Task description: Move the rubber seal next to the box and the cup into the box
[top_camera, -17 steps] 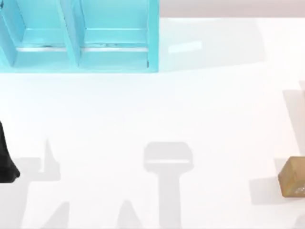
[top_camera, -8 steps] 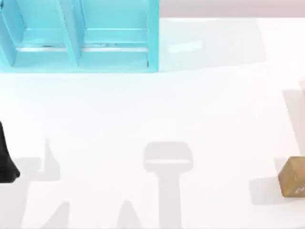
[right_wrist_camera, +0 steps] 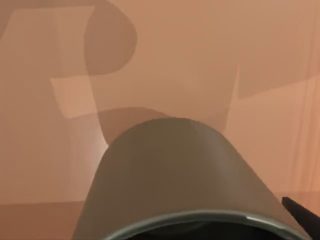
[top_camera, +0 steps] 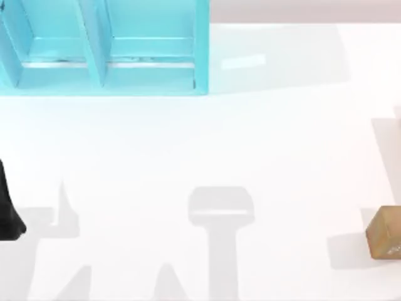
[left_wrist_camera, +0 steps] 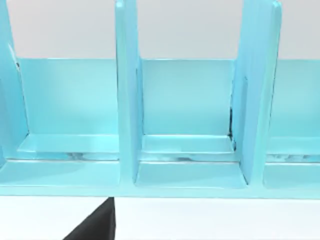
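Note:
The rubber seal (top_camera: 383,233), a tan-brown block, lies on the white table at the right edge of the top view, far from the blue box (top_camera: 202,50) at the back left. The right wrist view looks down the side of the olive-grey cup (right_wrist_camera: 175,170), whose rim is close to the camera. My right gripper (right_wrist_camera: 195,232) is shut on the cup, and one dark fingertip (right_wrist_camera: 302,216) shows beside the rim. My left gripper (top_camera: 7,210) is a black shape at the table's left edge. The left wrist view faces the box's compartments (left_wrist_camera: 127,100).
The box has several open compartments split by upright dividers (top_camera: 94,44). Grey shadows of the arms fall on the white table (top_camera: 219,144) along its front and right side. A dark part of the left arm (left_wrist_camera: 95,227) shows in front of the box.

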You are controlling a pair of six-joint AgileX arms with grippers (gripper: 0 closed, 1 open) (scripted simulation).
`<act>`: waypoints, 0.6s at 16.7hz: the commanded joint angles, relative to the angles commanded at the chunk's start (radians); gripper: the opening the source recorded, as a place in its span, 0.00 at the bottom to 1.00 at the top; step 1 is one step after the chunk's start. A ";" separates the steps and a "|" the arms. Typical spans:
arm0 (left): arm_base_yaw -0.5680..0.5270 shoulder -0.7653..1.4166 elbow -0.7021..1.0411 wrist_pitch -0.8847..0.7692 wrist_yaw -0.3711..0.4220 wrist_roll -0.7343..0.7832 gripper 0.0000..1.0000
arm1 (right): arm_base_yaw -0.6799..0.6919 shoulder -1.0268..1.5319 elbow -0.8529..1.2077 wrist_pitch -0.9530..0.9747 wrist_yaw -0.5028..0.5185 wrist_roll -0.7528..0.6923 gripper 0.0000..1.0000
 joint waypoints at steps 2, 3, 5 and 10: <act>0.000 0.000 0.000 0.000 0.000 0.000 1.00 | 0.000 0.000 0.000 0.000 0.000 0.000 0.23; 0.000 0.000 0.000 0.000 0.000 0.000 1.00 | 0.000 0.000 0.000 0.000 0.000 0.000 0.30; 0.000 0.000 0.000 0.000 0.000 0.000 1.00 | 0.000 0.000 0.000 0.000 0.000 0.000 0.45; 0.000 0.000 0.000 0.000 0.000 0.000 1.00 | 0.000 0.000 0.000 0.000 0.000 0.000 0.83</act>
